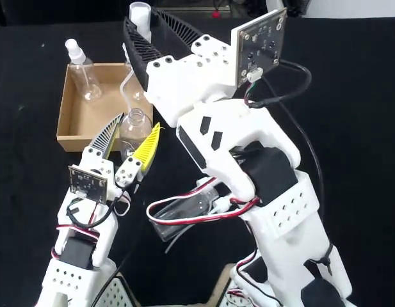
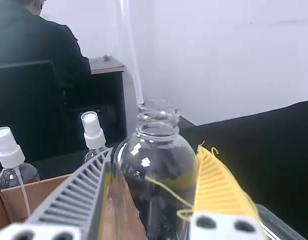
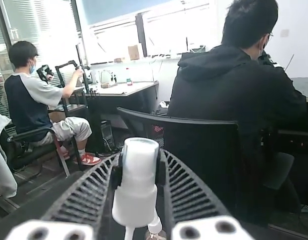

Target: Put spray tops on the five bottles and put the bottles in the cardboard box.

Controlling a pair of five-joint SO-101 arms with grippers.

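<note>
Daylight is glaring white through the tall office windows [image 3: 163, 25] beyond the right gripper [image 3: 139, 157], backlighting its white plastic spray top [image 3: 136, 195]. Highlights are glinting on the clear round plastic bottle [image 2: 154, 175] inside the left gripper [image 2: 154, 150].

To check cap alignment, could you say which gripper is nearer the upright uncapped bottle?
Left. The left gripper grips the upright uncapped bottle; the right gripper holds a spray top above it.

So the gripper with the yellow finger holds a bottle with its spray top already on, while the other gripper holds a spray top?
Not quite: the bottle in the left gripper has a bare, open neck, as the left wrist view shows. The right gripper does hold a spray top.
</note>
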